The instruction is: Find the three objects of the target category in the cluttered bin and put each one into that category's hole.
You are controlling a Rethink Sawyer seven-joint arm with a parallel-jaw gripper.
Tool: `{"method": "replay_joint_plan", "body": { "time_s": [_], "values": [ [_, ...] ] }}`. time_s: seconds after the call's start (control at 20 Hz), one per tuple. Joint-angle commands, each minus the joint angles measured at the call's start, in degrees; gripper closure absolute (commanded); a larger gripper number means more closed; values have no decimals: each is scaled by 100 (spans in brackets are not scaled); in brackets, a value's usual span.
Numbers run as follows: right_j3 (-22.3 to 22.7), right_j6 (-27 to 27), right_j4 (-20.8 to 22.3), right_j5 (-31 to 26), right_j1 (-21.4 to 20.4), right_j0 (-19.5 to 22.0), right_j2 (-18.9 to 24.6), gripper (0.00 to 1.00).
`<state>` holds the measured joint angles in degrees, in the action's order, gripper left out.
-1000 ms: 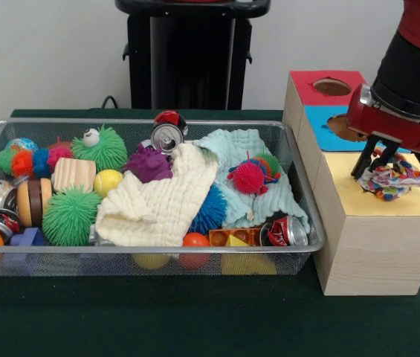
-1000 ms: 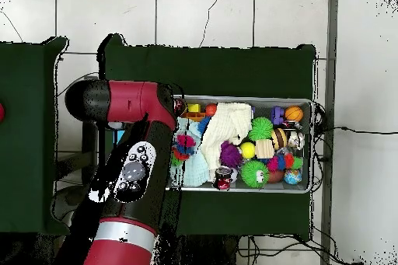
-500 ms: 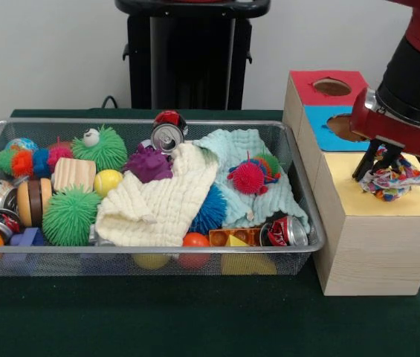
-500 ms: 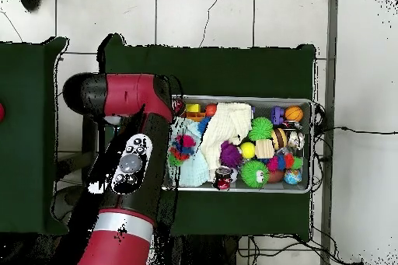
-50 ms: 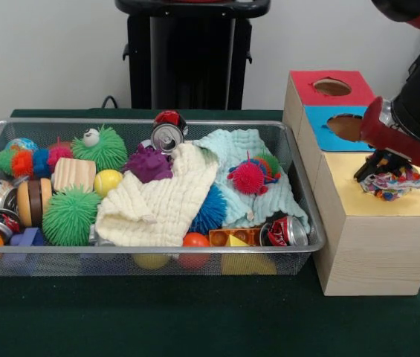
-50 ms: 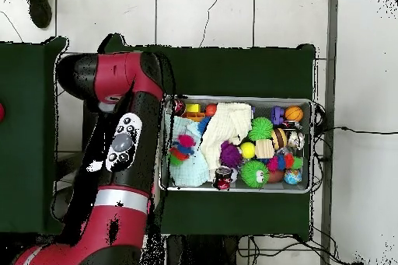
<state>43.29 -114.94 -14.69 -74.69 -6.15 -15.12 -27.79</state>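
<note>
A small cloth with a multicoloured print (image 5: 397,183) lies bunched on the yellow top of the nearest wooden box (image 5: 354,190) at the right of the front view. My gripper (image 5: 375,169) reaches down at a slant onto the cloth's left side and looks shut on it. The cloth covers the place where this box's hole would be. Behind it stand the blue-topped box (image 5: 327,128) and the red-topped box (image 5: 310,83), each with an open hole. In the overhead view my arm (image 6: 116,149) covers the boxes and hides the gripper.
The wire bin (image 5: 310,245) holds a cream cloth (image 5: 157,197), a pale blue cloth (image 5: 243,152), fuzzy balls, drink cans, wooden blocks and small balls. The overhead view shows the bin's rim (image 6: 314,145) to the right of the arm. A black stand (image 5: 191,56) rises behind the bin.
My arm has dipped slightly and tilted over the yellow box. The patterned cloth still lies in a bunch beneath the gripper. Nothing in the bin has moved.
</note>
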Motion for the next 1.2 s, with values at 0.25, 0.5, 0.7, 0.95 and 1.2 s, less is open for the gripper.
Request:
{"method": "replay_joint_plan", "body": {
  "time_s": [0.25, 0.5, 0.7, 0.95, 1.2],
  "values": [
    [46, -2024, -253, 406, 933, 93, 488, 100],
    [-68, -2171, -327, 549, 932, 73, 498, 100],
    [-81, -2261, -355, 655, 867, 34, 511, 100],
    [-303, -2524, -372, 709, 937, -23, 503, 100],
    [-528, -2754, -343, 604, 1056, -72, 462, 100]
  ]
}}
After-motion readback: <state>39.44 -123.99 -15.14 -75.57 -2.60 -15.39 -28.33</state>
